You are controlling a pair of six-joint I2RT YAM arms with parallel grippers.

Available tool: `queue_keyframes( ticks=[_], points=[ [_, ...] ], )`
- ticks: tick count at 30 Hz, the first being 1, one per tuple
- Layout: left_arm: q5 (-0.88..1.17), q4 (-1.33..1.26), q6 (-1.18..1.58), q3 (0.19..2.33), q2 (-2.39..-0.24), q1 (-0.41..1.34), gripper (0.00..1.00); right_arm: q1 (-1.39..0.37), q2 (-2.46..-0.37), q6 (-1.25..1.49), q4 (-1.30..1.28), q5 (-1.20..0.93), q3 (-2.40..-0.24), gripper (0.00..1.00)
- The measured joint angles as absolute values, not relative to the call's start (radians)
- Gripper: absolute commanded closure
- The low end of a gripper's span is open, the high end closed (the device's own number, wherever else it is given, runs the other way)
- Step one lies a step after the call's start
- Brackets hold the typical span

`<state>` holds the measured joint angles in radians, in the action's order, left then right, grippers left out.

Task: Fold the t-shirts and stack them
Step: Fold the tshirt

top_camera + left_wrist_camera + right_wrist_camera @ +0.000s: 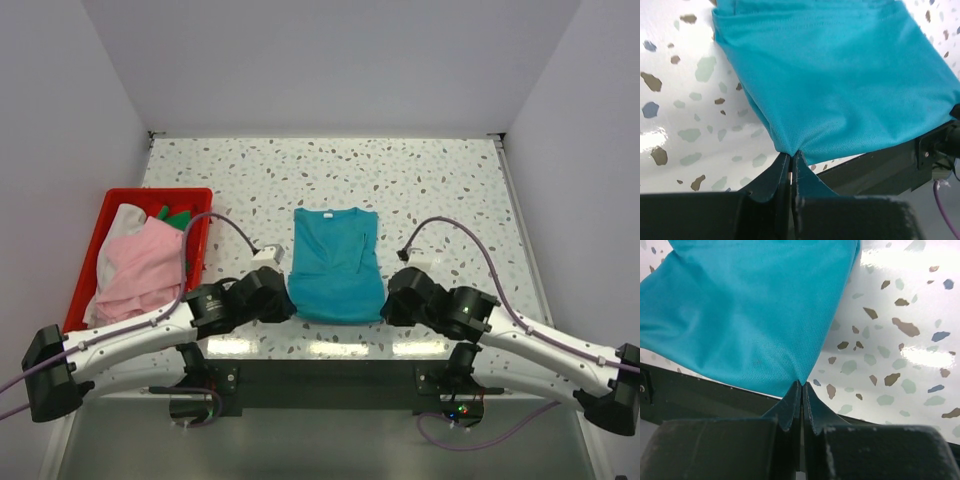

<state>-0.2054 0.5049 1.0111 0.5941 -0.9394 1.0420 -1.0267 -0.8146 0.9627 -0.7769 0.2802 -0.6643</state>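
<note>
1. With its hem end lifted off the speckled table, the teal t-shirt sits in the middle of the near half, its neckline at the far end and its hem toward the near table edge.
2. The left gripper has its jaws pressed together on the shirt's near left corner, and the cloth draws into a point where it meets the fingertips.
3. The right gripper pinches the near right corner the same way, its jaws closed on a small tuck of teal fabric.
4. From the top view, the 2 grippers flank the hem, 1 at each end, both raised above the table surface.
5. The red bin stands at the table's left side, well apart from the teal t-shirt.
6. Inside the bin, a light pink t-shirt lies crumpled on top, a white piece shows behind it, and a dark green piece peeks out at the far right corner.
</note>
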Motion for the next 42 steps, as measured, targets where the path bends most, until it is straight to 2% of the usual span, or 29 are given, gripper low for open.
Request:
queue_keyframes(
  ticks=[7,12,20,27,29,30,31,32,34,38,42],
  points=[
    [-0.269,0.547,0.949,0.744,-0.984,0.992,1.0,-1.026,-0.877,0.904,-0.836,0.392,-0.819,1.0],
    [-0.239,0.521,0.868,0.805,-1.03,0.865,1.0,-0.983,-0.962,0.827,-0.84,0.436,-0.942,1.0],
    [-0.157,0.405,0.76,0.948,-1.233,0.713,1.0,-0.672,-1.137,0.649,-0.732,0.333,-1.051,1.0],
    [-0.065,0.262,0.727,1.12,-1.509,0.565,1.0,-0.414,-1.455,0.544,-0.584,0.15,-1.224,0.98],
    [-0.046,0.228,0.72,1.181,-1.6,0.528,0.98,-0.363,-1.558,0.531,-0.55,0.102,-1.286,0.85],
    [-0.033,0.205,0.718,1.214,-1.651,0.509,0.92,-0.337,-1.62,0.524,-0.533,0.079,-1.328,0.78],
    [-0.023,0.188,0.715,1.241,-1.694,0.494,0.73,-0.312,-1.694,0.516,-0.52,0.054,-1.384,0.55],
    [-0.009,0.17,0.709,1.277,-1.748,0.476,0.59,-0.293,-1.764,0.515,-0.508,0.035,-1.438,0.44],
    [0.014,0.129,0.708,1.336,-1.848,0.441,0.42,-0.263,-1.885,0.49,-0.501,0.007,-1.548,0.26],
    [0.048,0.105,0.71,1.401,-1.962,0.384,0.32,-0.228,-2.074,0.455,-0.519,-0.014,-1.757,0.23],
    [0.047,0.091,0.71,1.391,-1.94,0.357,0.4,-0.227,-2.053,0.439,-0.526,-0.014,-1.754,0.33]
  ],
)
